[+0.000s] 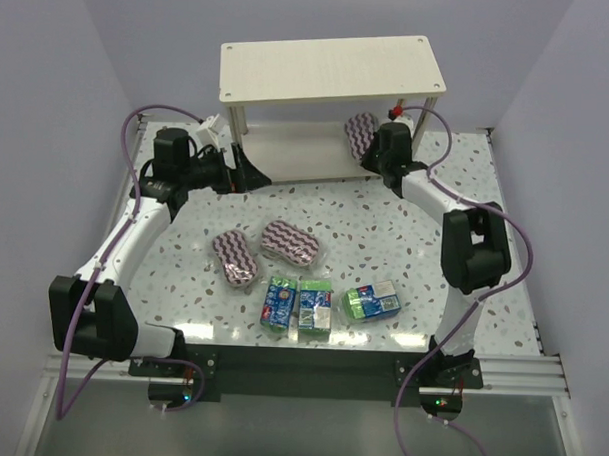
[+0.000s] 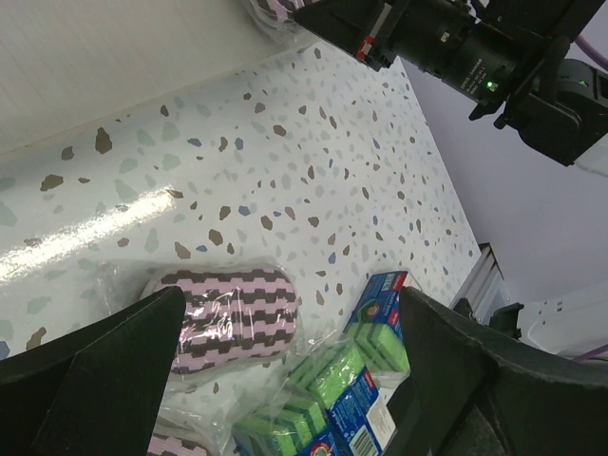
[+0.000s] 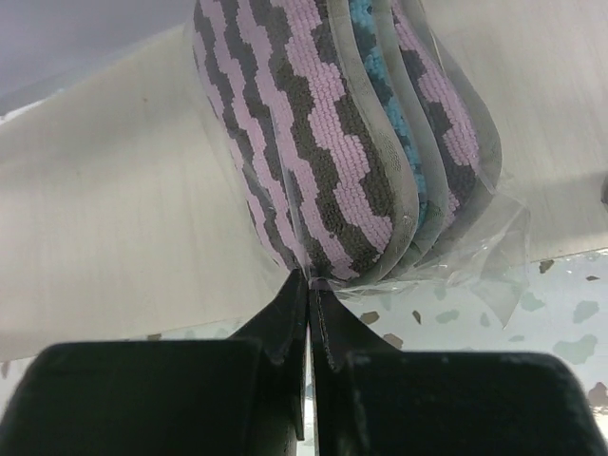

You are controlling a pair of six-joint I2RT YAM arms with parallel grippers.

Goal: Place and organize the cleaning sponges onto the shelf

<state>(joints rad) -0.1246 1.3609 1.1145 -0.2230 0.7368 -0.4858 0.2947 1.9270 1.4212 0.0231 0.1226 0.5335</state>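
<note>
Nearest, three packs (image 1: pixel 315 307) lay on the counter (image 1: pixel 384 241), with two pads (image 1: pixel 290 243) just behind. Farther back, the left hand (image 1: pixel 244 172) stood apart and empty beside the shelf (image 1: pixel 330 69). The right hand (image 3: pixel 309 285) was clamped on a third pad (image 3: pixel 323 142) by its wrap, at the lower board (image 1: pixel 297 148).

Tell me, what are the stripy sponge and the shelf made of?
The stripy sponge looks like knitted fabric: tiny stitches show in its maroon and pale stripes, with a fuzzy blue layer in between. It sits in clear, shiny plastic wrap, which crinkles and glints. The shelf is probably wood, painted or pale: matte cream with faint straight grain lines.
</note>
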